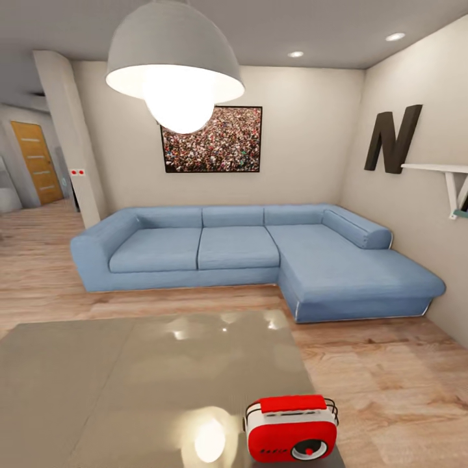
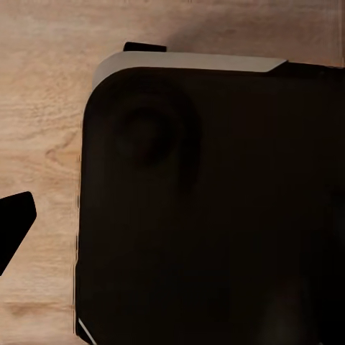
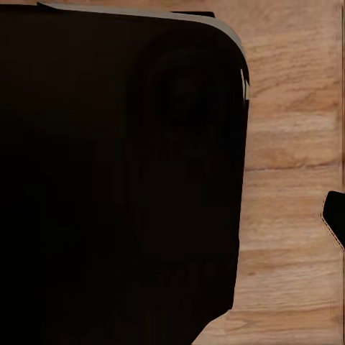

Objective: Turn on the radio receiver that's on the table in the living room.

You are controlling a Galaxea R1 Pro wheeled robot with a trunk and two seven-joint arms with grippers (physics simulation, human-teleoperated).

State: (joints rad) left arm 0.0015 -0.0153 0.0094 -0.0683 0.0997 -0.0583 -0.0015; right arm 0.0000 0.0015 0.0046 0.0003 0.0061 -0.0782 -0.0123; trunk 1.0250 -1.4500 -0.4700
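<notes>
The radio receiver [image 1: 292, 429], small and red with a white trim band, a top handle and a round dial on its face, stands upright at the near right corner of the table [image 1: 130, 377]. The table's glossy grey-taupe top reflects the lamp. Both lie low in the head view, in the living room. In the left wrist view one dark fingertip [image 2: 14, 223] pokes in over the wood floor beside a large dark rounded body [image 2: 215, 215]. The right wrist view shows another dark fingertip [image 3: 335, 217] beside the same kind of dark body [image 3: 115, 180]. Neither gripper is near the radio.
A blue L-shaped sofa [image 1: 260, 253] stands beyond the table against the cream wall, under a crowd picture [image 1: 214, 140]. A dark letter N [image 1: 392, 140] and a white shelf [image 1: 442, 170] hang on the right wall. A big pendant lamp [image 1: 175, 65] hangs close. An orange door [image 1: 36, 162] stands far left.
</notes>
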